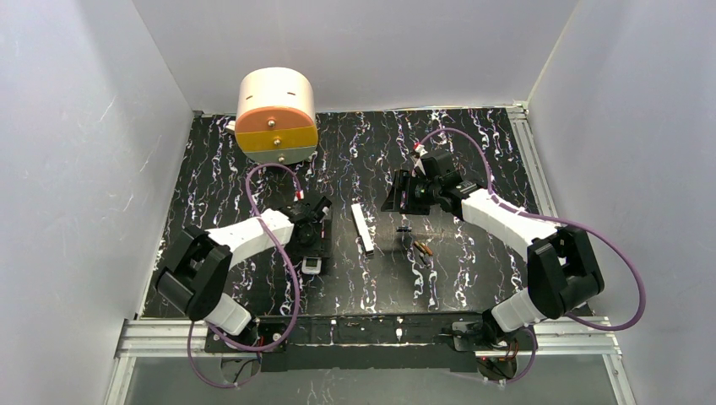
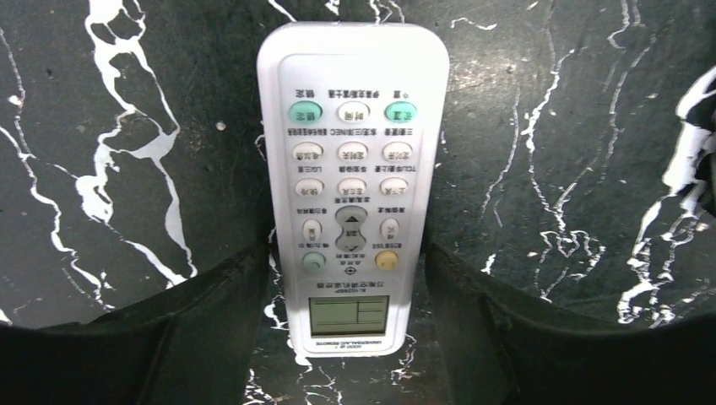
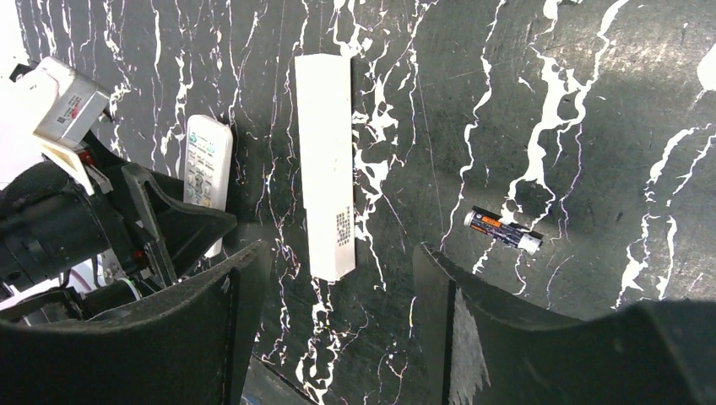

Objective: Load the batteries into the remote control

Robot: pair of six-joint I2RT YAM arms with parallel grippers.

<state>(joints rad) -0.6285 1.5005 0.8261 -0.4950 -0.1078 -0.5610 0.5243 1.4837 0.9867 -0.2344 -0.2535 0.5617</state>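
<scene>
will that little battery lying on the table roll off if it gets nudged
The slim black-and-orange cylindrical battery lies on its side on the smooth black marbled table, so a sideways nudge would probably roll it. It looks rigid and light, so lifting should be easy. Small and round, it may slip out of a pinch.

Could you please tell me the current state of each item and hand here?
remote control: face up on the table, buttons showing.
batteries: lying loose on the table, not loaded.
white bar: lying flat.
left hand: straddling the remote control, contact unclear.
right hand: open, empty.
</scene>
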